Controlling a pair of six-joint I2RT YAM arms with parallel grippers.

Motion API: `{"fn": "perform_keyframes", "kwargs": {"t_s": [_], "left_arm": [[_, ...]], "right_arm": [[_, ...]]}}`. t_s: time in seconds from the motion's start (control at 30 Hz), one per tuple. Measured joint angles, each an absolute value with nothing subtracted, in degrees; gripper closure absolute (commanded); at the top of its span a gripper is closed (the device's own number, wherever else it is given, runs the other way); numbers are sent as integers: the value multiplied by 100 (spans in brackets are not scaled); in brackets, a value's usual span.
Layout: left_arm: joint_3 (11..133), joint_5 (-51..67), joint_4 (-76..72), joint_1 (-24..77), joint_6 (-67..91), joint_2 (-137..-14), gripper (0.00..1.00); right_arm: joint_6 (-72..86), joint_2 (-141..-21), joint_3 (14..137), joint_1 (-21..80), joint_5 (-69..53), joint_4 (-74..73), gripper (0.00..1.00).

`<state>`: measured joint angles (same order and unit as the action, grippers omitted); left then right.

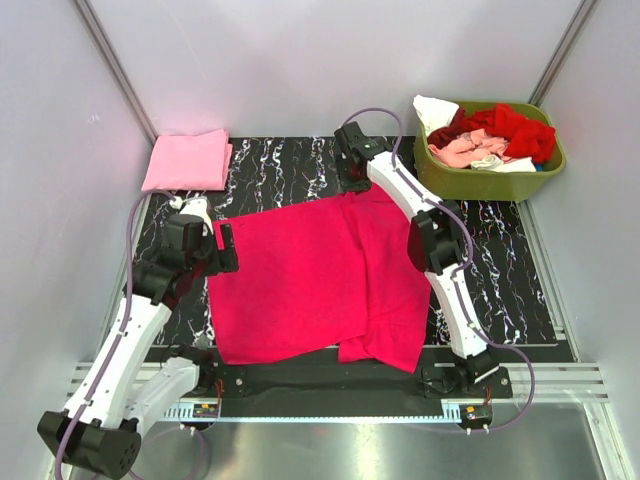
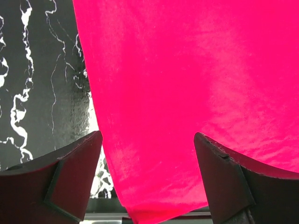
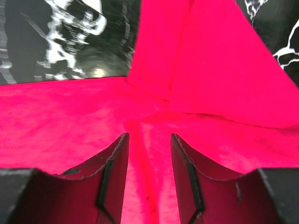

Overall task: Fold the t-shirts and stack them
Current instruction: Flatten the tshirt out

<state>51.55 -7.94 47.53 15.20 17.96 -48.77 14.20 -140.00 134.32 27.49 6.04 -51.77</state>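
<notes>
A bright magenta-pink t-shirt [image 1: 310,280] lies spread on the black marbled mat [image 1: 500,270], with its right part folded over. My left gripper [image 1: 215,245] hovers at the shirt's left edge. In the left wrist view this gripper [image 2: 148,135] is open wide above the cloth [image 2: 187,84] and holds nothing. My right gripper [image 1: 357,172] is a little above the shirt's far edge. In the right wrist view its jaws [image 3: 148,136] stand partly narrowed above the cloth [image 3: 224,84], with a raised ridge of fabric between them and a gap on both sides. A folded light pink t-shirt [image 1: 187,160] lies at the back left.
An olive-green basket [image 1: 490,182] at the back right holds red [image 1: 518,130], salmon [image 1: 462,150] and white [image 1: 435,108] shirts. Grey walls close in the left, back and right. A metal rail runs along the near edge by the arm bases.
</notes>
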Motion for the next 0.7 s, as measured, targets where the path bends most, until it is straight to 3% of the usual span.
{"fn": "perform_keyframes", "kwargs": {"t_s": [0.7], "left_arm": [[5002, -740, 4525, 1520, 1780, -4733, 14]], "right_arm": [[1210, -14641, 14011, 2775, 1297, -5557, 53]]}}
